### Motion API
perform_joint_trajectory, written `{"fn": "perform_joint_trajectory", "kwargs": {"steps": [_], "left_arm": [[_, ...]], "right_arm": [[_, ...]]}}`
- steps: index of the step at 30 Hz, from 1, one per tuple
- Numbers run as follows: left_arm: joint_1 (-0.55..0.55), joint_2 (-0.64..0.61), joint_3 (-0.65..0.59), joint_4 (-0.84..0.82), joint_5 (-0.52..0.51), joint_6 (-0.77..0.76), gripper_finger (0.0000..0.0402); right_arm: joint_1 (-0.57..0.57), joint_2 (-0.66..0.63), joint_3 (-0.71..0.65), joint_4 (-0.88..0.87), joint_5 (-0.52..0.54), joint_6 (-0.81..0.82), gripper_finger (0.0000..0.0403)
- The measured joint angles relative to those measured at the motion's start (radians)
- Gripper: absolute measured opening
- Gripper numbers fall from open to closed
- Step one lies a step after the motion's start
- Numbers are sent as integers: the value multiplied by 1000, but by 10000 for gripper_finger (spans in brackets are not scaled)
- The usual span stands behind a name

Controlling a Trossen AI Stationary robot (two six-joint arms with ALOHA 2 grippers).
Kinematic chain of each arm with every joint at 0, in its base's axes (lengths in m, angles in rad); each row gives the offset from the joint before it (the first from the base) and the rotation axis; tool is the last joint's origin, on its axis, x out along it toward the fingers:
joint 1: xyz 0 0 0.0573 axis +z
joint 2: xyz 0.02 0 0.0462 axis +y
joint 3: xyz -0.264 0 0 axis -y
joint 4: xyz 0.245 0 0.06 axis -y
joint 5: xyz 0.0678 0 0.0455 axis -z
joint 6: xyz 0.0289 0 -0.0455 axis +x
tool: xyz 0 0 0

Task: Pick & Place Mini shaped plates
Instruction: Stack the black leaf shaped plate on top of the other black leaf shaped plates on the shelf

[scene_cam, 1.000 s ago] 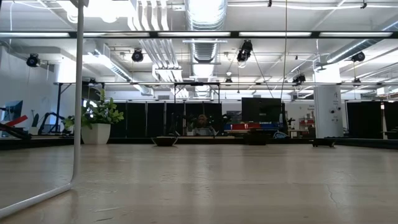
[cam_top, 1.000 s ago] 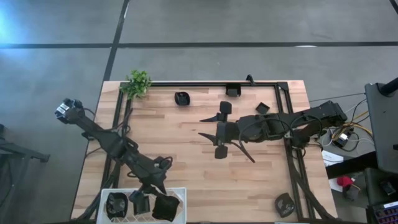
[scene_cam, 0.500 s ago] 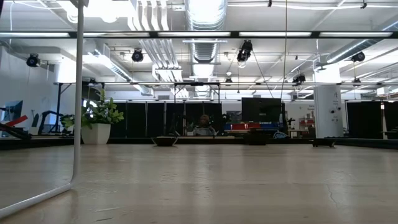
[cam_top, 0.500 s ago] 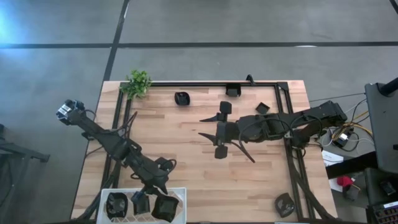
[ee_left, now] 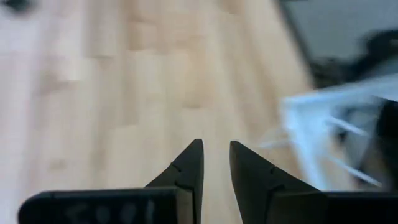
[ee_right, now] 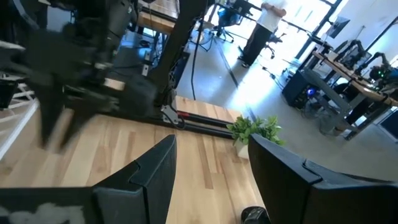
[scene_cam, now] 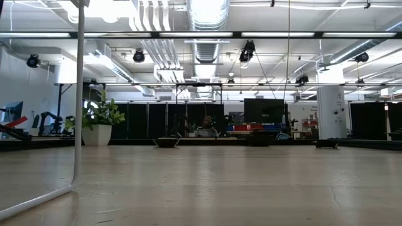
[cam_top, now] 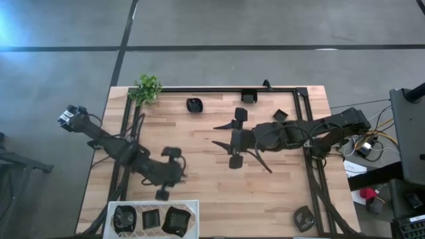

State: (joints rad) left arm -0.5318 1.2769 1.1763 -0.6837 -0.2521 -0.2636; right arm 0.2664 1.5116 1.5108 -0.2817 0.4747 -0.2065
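Bin (cam_top: 153, 204), white, at the table's near left corner, holding three mini shaped plates (cam_top: 175, 220) side by side. Left gripper (ee_left: 216, 149), just beyond the bin's far rim above bare wood, fingers a narrow gap apart with nothing between them; judged free to fetch the next piece. Nearest loose plate (cam_top: 194, 105) lies well apart, toward the far rail. Advice: spread the fingers wider, descend straight, and pinch one shallow rim, since the gloss may let it slip. Plant (cam_top: 147, 87), far left corner, beside that route. Right gripper (ee_right: 211, 155), mid-table, fingers spread wide and empty, its arm barring the way to two plates (cam_top: 248, 96) behind it. Single plate (cam_top: 304, 218), near right edge, alone.
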Motion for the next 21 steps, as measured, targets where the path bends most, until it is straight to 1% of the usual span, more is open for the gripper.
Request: {"fn": "perform_joint_trajectory", "kwargs": {"steps": [3, 5, 9, 14, 17, 21], "left_arm": [[29, -1, -3, -18, -127, -4, 71], [56, -1, -13, -19, -171, -4, 71], [135, -1, -45, -24, -192, -33, 71], [273, -1, -137, -1, -221, -133, 71], [341, -1, -209, 81, -233, -151, 71], [397, -1, -296, 233, -231, -203, 71]], "right_arm": [[-11, -9, 0, -13, 0, 32, 196], [-24, -20, 0, -41, 0, 51, 196], [-64, -42, 0, -124, 0, 121, 196], [-119, -71, 0, -232, -1, 181, 196], [-148, -86, 0, -270, -1, 188, 196], [-190, -103, 0, -314, -3, 188, 196]]}}
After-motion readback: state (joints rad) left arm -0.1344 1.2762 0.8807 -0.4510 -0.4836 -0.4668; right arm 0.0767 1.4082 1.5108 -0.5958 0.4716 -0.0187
